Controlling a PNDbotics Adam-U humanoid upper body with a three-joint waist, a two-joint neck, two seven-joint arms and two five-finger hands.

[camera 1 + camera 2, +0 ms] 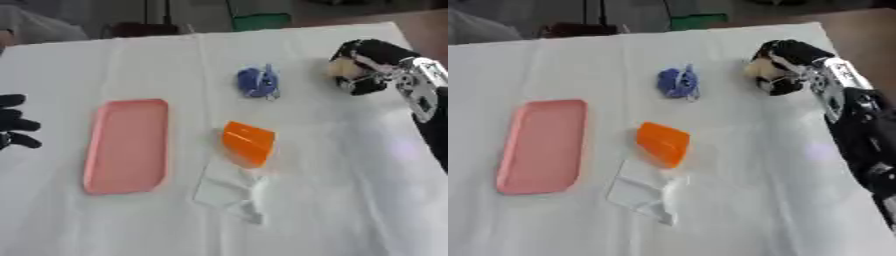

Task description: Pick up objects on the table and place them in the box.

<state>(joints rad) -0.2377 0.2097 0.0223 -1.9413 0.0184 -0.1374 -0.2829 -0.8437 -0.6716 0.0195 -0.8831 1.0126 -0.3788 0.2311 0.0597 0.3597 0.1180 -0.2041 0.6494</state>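
Note:
A pink tray-like box lies flat on the white table at the left. A blue crumpled object sits near the table's far middle. An orange wedge-shaped object rests in the centre, with a clear plastic piece just in front of it. My right hand rests at the far right, its fingers curled round a small tan object. My left hand shows at the left edge, fingers relaxed and holding nothing.
The white cloth-covered table spreads across the whole view. Its far edge runs along the top, with a green item and dark furniture beyond it.

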